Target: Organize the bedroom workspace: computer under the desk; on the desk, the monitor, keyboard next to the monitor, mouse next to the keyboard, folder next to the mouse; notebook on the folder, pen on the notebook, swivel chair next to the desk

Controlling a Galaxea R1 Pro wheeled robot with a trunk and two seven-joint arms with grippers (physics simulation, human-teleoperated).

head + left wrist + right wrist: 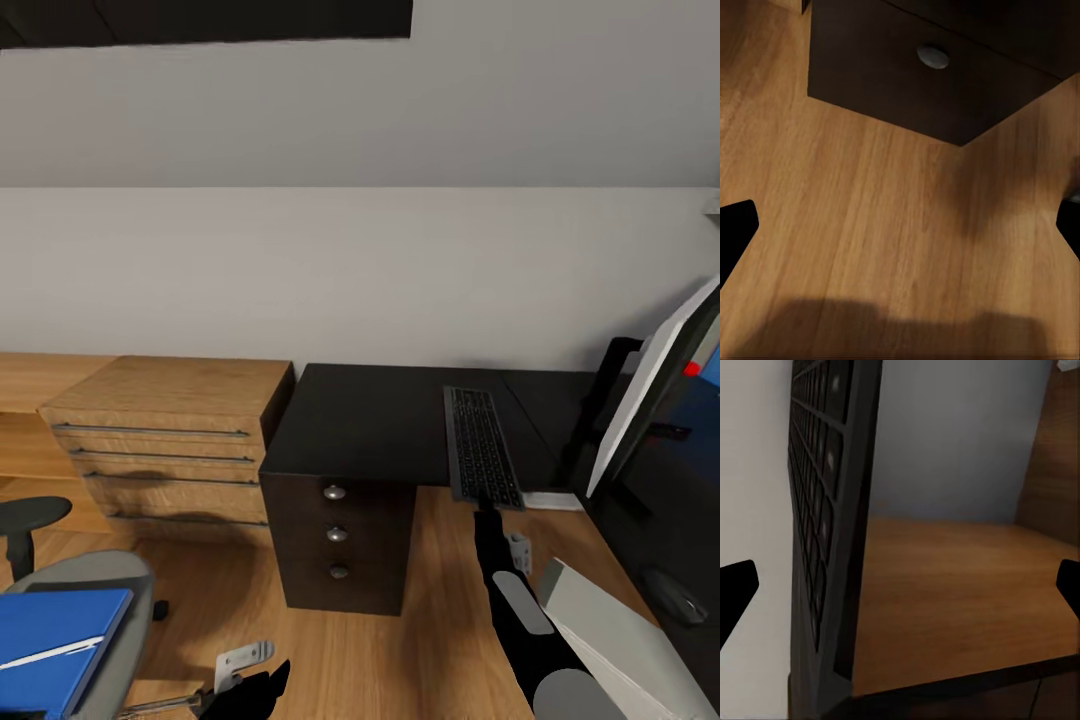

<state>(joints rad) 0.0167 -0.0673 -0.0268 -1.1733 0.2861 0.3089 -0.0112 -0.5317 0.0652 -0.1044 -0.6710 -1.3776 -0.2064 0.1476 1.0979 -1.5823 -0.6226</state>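
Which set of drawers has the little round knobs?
The dark drawer unit under the black desk. Its three drawers have round silver knobs; the light wooden cabinet beside it has long thin bar handles.

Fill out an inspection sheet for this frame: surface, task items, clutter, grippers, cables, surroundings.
Surface: desk, glossy black top, drawer unit below.
Job's things: keyboard lies on the desk, near edge overhanging; monitor at right, tilted; mouse at lower right; folder on the swivel chair.
Clutter: nothing seen.
Grippers: right gripper at the keyboard's near end, fingertips apart in the wrist view; left gripper open over the wooden floor.
Cables: nothing seen.
Surroundings: light wooden cabinet, white wall.
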